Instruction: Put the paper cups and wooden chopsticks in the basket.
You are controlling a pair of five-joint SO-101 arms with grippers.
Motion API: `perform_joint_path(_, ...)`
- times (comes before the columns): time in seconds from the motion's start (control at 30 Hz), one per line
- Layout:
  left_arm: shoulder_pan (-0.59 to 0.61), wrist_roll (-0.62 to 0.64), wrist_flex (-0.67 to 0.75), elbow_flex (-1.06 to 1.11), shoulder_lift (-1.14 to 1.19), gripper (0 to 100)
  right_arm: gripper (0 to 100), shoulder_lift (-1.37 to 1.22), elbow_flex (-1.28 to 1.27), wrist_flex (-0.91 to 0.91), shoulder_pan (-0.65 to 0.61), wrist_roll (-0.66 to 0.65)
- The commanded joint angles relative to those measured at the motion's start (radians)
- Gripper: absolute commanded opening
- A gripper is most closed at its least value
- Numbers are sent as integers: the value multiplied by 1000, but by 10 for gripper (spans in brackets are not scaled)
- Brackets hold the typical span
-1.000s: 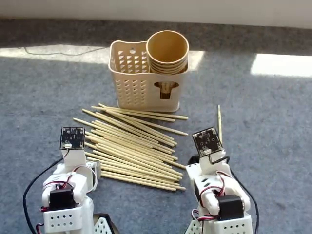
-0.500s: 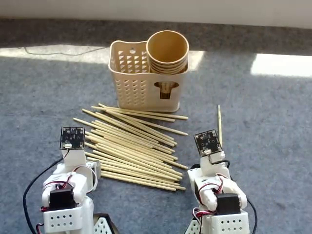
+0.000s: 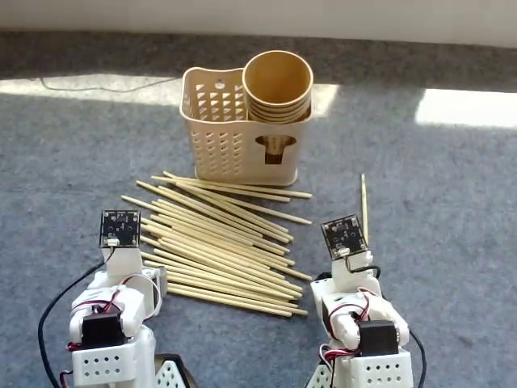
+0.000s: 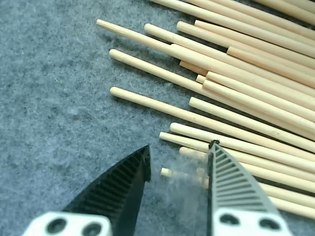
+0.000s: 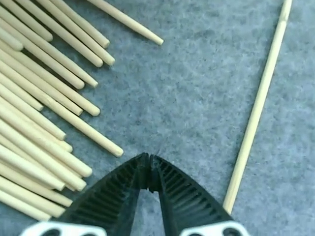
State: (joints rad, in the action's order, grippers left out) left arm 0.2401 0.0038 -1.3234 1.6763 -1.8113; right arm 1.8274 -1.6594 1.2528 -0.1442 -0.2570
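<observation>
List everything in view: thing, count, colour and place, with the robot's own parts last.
basket: one, cream, perforated, upright at the far middle of the surface.
paper cups: one nested stack of several, tan, standing in the basket's compartment nearer the right arm.
chopsticks: a large overlapping pile, too many to count, pale wood, lying between the basket and the arms.
lone chopstick: one, pale wood, lying apart from the pile beside the right arm.
surface: one, grey, felt-like, under everything.
cable: one, thin, dark, at the far edge.
left arm: one, white, near edge.
right arm: one, white, near edge.
left gripper: open, over chopstick ends.
right gripper: shut, black, above bare surface.
</observation>
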Motion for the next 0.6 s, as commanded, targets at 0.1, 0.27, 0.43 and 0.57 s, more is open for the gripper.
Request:
perform_joint_path(0.1, -16, 9, -5, 19, -12, 193, 19, 10, -24, -24, 13, 5)
perform_joint_path(0.27, -16, 9, -5, 19, -12, 193, 19, 10, -18, -25, 102, 9)
perform_joint_path(0.43, -16, 9, -5, 19, -12, 193, 20, 10, -19, -25, 125, 5)
perform_joint_path(0.57, -16, 9, -5, 19, -12, 193, 20, 10, -21, -27, 125, 3)
